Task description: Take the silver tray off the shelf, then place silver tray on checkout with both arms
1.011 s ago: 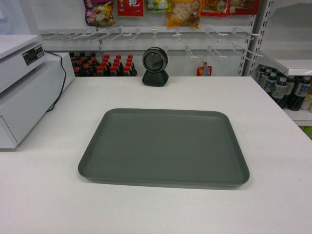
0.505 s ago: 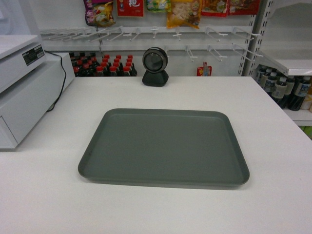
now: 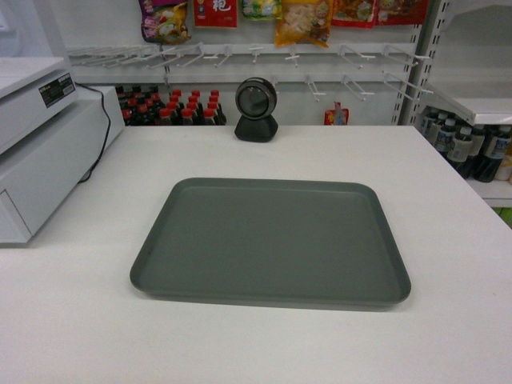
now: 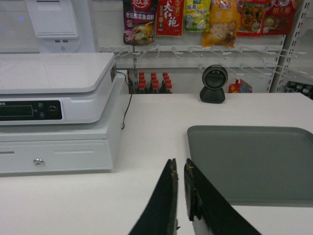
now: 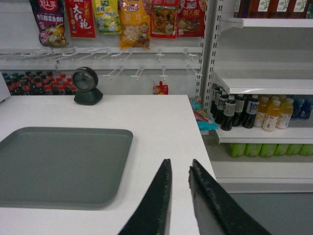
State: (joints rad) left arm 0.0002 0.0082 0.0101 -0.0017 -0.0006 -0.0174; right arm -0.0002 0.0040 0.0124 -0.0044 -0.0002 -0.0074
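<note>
White checkout (image 3: 448,240) counter fills most of my head view, with the dark grey-green tray (image 3: 272,240) lying flat at its centre. At the left edge of the frame sits a white cash register (image 3: 40,144); a black scanner (image 3: 256,110) stands at upper centre, beyond the tray. My left gripper (image 4: 180,169) hangs low at the bottom of its wrist view, jaws nearly together and holding nothing, just left of the tray. My right gripper (image 5: 180,169) has a narrow gap, also holding nothing, right of the tray.
</note>
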